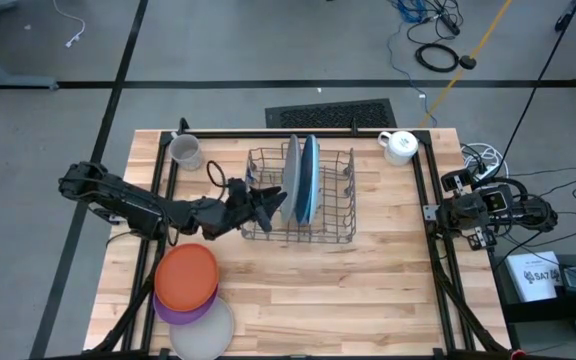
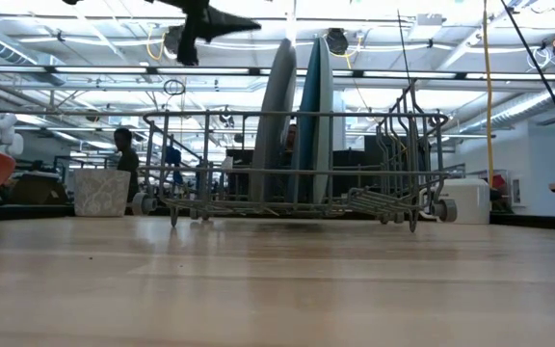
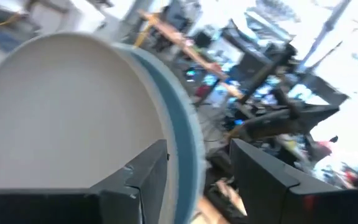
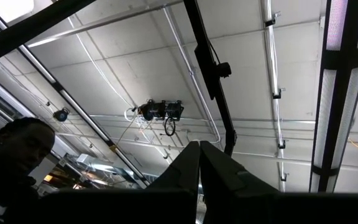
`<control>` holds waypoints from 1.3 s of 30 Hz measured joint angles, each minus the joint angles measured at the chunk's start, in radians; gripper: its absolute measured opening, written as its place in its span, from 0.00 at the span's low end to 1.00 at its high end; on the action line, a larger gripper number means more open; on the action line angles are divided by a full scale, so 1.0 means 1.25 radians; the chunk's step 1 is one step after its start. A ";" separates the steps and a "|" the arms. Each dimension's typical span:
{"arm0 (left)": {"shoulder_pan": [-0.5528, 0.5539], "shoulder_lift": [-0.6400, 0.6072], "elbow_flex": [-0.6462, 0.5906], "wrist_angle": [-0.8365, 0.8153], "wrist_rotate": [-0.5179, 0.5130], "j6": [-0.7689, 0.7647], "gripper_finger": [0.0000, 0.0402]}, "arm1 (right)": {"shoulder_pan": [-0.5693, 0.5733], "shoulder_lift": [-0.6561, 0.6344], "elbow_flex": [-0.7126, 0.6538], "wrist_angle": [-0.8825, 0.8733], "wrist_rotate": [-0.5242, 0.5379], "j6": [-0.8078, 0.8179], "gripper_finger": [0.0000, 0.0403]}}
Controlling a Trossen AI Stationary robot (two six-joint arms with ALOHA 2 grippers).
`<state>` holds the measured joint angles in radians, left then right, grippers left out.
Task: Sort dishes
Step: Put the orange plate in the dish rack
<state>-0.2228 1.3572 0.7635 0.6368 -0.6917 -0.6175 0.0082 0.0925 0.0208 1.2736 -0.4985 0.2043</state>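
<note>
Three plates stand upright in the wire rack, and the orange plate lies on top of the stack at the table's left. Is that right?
Yes: the high view shows three plates in the wire rack, a whitish-grey plate, a dark blue plate and a light blue plate. The orange plate does top the stack.

L pincer open; R closed.

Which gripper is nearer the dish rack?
Left. The left gripper is open at the dish rack's left edge, beside the upright plates. The right gripper is parked off the table's right edge, shut.

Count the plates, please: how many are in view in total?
6: whitish-grey plate, dark blue plate and light blue plate upright in the rack; orange, purple and whitish stacked. Others may be hidden underneath.
</note>
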 joint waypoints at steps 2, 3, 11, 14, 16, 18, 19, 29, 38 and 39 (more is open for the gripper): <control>0.000 -0.010 0.000 0.029 0.038 0.043 0.44 | 0.000 0.000 0.000 0.000 0.000 0.000 0.02; 0.000 -0.018 0.002 0.031 0.055 0.062 0.44 | 0.000 0.000 0.000 0.000 0.000 0.000 0.02; -0.034 -0.123 0.038 -0.055 0.190 0.248 0.44 | 0.000 0.000 0.000 -0.003 0.000 0.000 0.02; -0.064 -0.172 0.070 -0.136 0.261 0.332 0.44 | 0.000 0.000 0.000 -0.003 0.000 0.000 0.02; -0.091 -0.198 0.097 -0.213 0.291 0.378 0.44 | 0.000 0.000 0.000 -0.006 0.004 0.000 0.02; -0.122 -0.220 0.130 -0.300 0.293 0.414 0.44 | 0.000 0.000 0.000 -0.017 0.022 0.000 0.02; -0.138 -0.227 0.146 -0.346 0.289 0.424 0.44 | 0.000 0.000 0.000 -0.026 0.037 0.000 0.02; -0.297 -0.185 0.235 -0.724 0.117 0.347 0.44 | 0.000 0.001 0.000 -0.283 0.400 0.056 0.02; -0.357 -0.023 0.301 -1.157 0.209 -0.218 0.44 | 0.000 0.000 0.000 -0.247 0.395 0.037 0.02; -0.358 -0.012 0.304 -1.187 0.215 -0.282 0.44 | 0.000 0.000 0.000 -0.248 0.395 0.037 0.02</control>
<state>-0.6699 1.3420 1.1436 -0.8467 -0.4226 -0.9694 0.0078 0.0929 0.0212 0.9642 -0.0051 0.2504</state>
